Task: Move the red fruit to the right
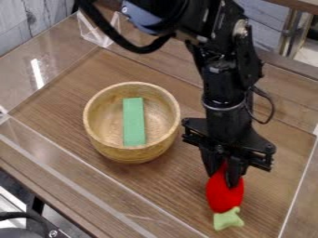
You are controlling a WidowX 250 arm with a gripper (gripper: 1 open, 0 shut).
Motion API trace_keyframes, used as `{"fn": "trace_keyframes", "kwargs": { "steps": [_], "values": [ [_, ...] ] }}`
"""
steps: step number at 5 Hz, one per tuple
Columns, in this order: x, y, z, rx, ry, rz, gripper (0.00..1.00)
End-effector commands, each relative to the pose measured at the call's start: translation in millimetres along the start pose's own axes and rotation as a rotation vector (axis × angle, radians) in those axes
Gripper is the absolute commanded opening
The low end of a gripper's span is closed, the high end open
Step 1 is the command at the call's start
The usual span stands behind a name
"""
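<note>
While the black arm [221, 65] reaches down from the top of the view, its claw [228, 173] points almost straight at the tabletop [74, 84] and is clenched on the red fruit [224, 193], the dark fingers [232, 167] pinching the upper part of it. That fruit sits low in the picture, toward five o'clock from the centre, with its light green leafy cap [225, 221] at the bottom end, at or just above the wood; whether it actually touches the surface cannot be told.

At about half past ten from the fruit, well apart from it, stands a round wooden bowl [102, 139]. A flat green rectangular block [133, 122] lies inside the bowl, its long side running roughly twelve to six o'clock.

Clear acrylic walls [74, 181] border the wooden surface on the left and near sides, and a small transparent V-shaped stand [97, 33] sits at the far left, around eleven o'clock from the bowl.
</note>
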State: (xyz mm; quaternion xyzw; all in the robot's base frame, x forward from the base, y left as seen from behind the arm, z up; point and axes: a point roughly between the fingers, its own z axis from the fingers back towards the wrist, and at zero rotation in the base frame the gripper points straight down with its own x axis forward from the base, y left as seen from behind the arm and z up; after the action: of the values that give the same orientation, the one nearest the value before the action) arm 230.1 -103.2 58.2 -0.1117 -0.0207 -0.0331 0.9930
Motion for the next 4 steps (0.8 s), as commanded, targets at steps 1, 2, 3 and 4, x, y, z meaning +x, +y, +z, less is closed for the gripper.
{"fn": "trace_keyframes", "kwargs": {
  "steps": [1, 2, 3, 4],
  "values": [
    [4.6, -2.0, 8.1, -0.008, -0.018, -0.003, 1.0],
    [4.6, -1.4, 9.9, -0.007, -0.01, -0.001, 1.0],
    [5.3, 0.2, 18.8, -0.001, -0.017, 0.001, 1.0],
    [5.7, 1.7, 26.7, 0.006, -0.022, 0.005, 1.0]
  ]
}}
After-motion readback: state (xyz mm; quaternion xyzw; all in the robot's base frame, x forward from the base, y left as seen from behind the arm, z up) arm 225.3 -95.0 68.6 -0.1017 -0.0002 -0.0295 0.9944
